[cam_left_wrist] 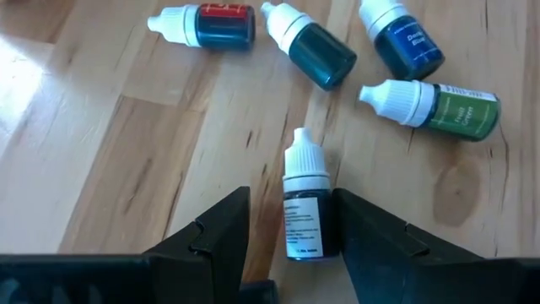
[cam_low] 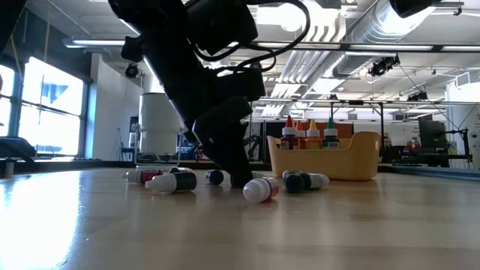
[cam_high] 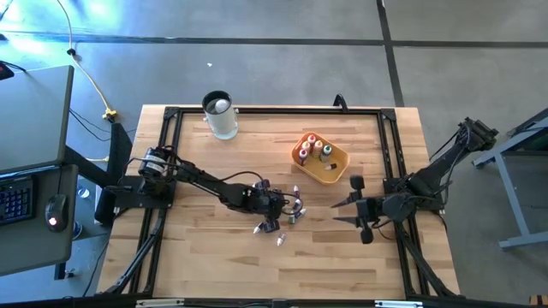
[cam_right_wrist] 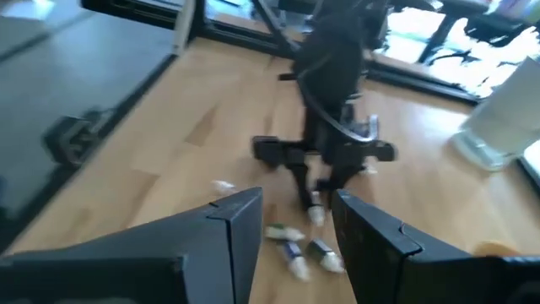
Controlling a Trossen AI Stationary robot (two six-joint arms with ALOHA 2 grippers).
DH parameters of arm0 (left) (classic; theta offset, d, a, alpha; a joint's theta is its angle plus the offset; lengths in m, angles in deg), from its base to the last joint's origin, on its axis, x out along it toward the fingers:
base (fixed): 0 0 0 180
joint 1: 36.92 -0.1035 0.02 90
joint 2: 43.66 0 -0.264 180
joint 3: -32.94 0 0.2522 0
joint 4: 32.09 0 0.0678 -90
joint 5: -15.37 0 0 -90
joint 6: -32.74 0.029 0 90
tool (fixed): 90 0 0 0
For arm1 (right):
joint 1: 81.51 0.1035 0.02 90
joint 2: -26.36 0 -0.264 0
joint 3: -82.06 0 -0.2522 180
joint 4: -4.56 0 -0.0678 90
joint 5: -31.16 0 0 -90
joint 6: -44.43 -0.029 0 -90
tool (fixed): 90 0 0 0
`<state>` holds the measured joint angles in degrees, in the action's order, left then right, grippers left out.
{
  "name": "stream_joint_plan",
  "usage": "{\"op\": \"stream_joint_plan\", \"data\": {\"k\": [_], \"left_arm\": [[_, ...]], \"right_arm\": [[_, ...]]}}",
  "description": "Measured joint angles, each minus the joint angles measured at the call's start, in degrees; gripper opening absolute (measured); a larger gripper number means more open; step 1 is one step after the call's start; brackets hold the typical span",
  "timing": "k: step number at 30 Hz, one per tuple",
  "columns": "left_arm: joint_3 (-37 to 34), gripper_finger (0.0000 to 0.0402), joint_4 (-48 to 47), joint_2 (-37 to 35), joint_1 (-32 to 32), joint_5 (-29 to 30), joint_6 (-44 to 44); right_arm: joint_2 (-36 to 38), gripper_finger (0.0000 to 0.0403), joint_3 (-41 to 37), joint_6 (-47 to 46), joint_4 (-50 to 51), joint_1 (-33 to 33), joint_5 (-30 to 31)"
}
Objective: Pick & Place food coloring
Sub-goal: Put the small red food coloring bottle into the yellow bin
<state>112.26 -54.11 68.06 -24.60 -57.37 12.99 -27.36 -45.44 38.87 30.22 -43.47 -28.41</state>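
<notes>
The left gripper (cam_left_wrist: 287,232), part open, straddles a dark food coloring bottle (cam_left_wrist: 305,211) lying on the bench (cam_left_wrist: 110,152), cap toward 12 o'clock.

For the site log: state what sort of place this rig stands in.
Probably a lab or industrial workshop: exposed ceiling ducts and strip lights overhead, concrete floor around the wooden table, a desk with keyboard alongside.

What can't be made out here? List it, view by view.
- High view: the loose bottles on the table are too small to count, and the left hand covers some.
- Low view: the tray wall hides the lower parts of the bottles standing in it.
- Right wrist view: the cup is blurred and cut off by the edge.
</notes>
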Motion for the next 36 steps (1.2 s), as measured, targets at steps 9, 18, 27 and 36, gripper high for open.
{"op": "stream_joint_plan", "data": {"k": [9, 18, 27, 36], "left_arm": [[-0.07, 0.0130, 1.11, 0.07, 0.02, -1.42, 0.00], [0.45, 0.0062, 2.42, 0.09, 0.02, 1.72, 0.96], [13.86, 0.0080, 2.75, 0.11, -2.61, 11.94, 11.24], [23.02, 0.0082, 2.48, 1.63, -14.52, 1.77, 9.52]], "right_arm": [[5.16, 0.0138, 0.00, -11.84, 10.25, 0.00, -1.81], [10.81, 0.0138, -0.26, -35.64, 30.80, 0.00, -9.85], [10.65, 0.0138, -6.11, -47.34, 36.21, 0.00, -16.79], [10.65, 0.0138, -9.62, -52.75, 36.09, -0.17, -23.32]]}}
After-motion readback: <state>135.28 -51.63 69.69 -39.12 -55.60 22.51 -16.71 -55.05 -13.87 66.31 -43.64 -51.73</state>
